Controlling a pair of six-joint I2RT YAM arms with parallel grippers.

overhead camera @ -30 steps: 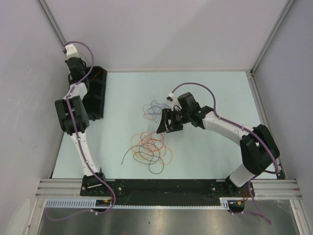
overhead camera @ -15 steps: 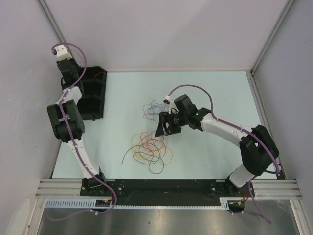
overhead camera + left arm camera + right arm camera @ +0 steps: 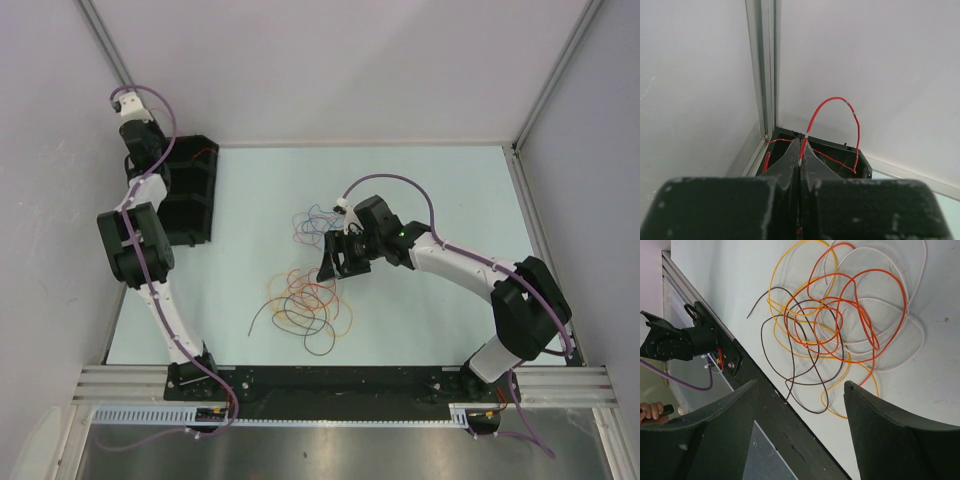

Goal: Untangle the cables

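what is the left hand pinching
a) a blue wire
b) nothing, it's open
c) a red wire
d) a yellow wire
c: in the left wrist view the left hand is shut, with a red wire caught between its fingers and arcing up beyond them.

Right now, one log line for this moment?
left gripper: shut on red cable, by black bin | right gripper: open above cable tangle
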